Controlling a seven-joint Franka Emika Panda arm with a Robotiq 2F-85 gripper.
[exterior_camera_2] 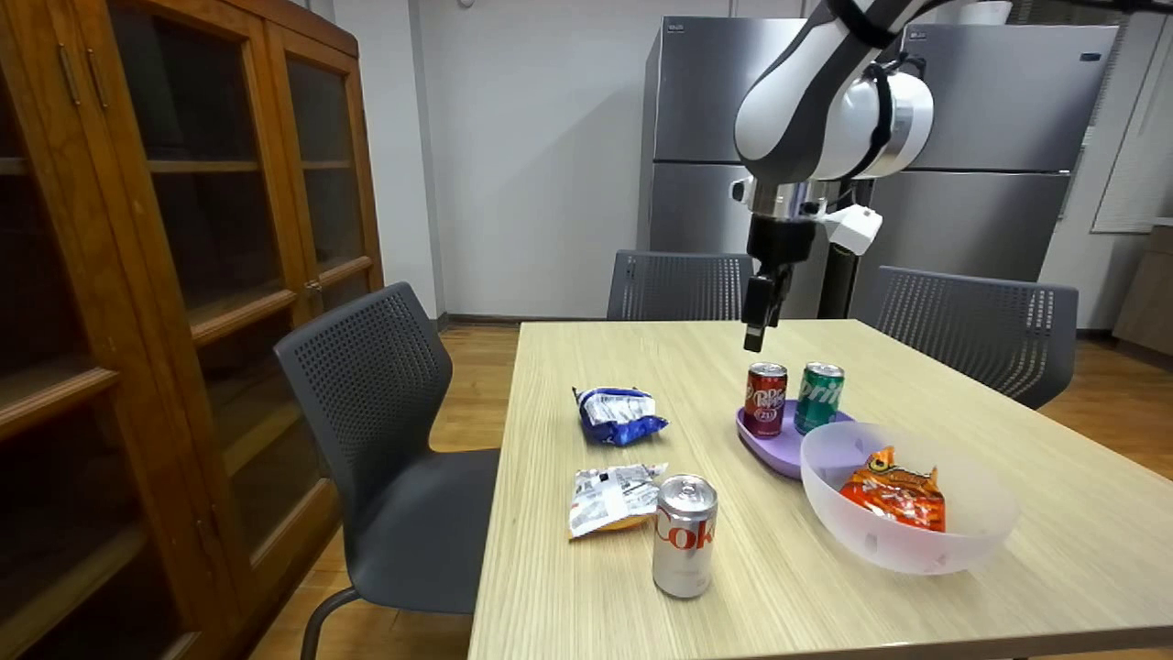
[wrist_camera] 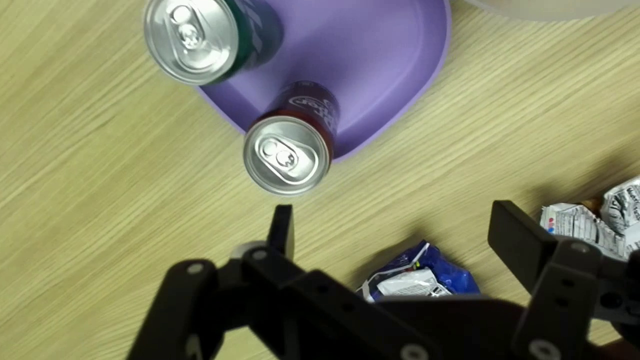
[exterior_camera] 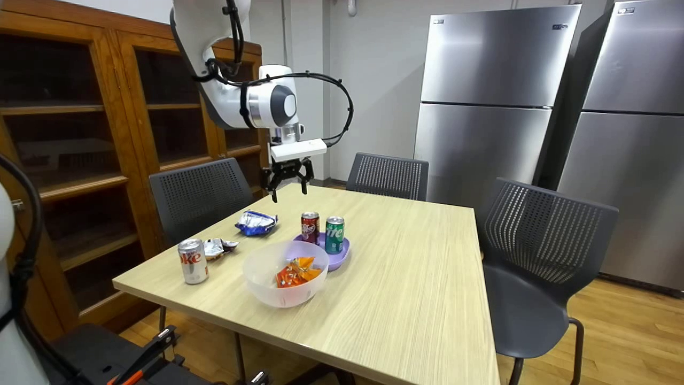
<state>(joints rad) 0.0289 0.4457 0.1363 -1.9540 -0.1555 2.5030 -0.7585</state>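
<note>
Above the table, my gripper [wrist_camera: 392, 212] stands open with nothing between its fingers, also seen in both exterior views [exterior_camera: 289, 195] [exterior_camera_2: 759, 332]. A crumpled blue snack bag [wrist_camera: 425, 272] lies below it, partly hidden by the gripper's body in the wrist view. Close to the left fingertip in that view is the top of a dark red Dr Pepper can [wrist_camera: 287, 155]. That can and a green Sprite can [exterior_camera_2: 819, 398] stand upright on a purple plate [wrist_camera: 380, 60]. A silver snack bag [exterior_camera_2: 612, 497] lies nearer the table's edge, beside an upright silver Coke can [exterior_camera_2: 685, 541].
A translucent bowl [exterior_camera: 262, 283] with an orange snack bag [exterior_camera_2: 898, 495] inside stands beside the plate, partly covering it in an exterior view. Dark chairs [exterior_camera: 539, 235] surround the wooden table [exterior_camera: 406, 278]. A wooden cabinet [exterior_camera: 123, 128] and steel refrigerators [exterior_camera: 486, 133] stand behind.
</note>
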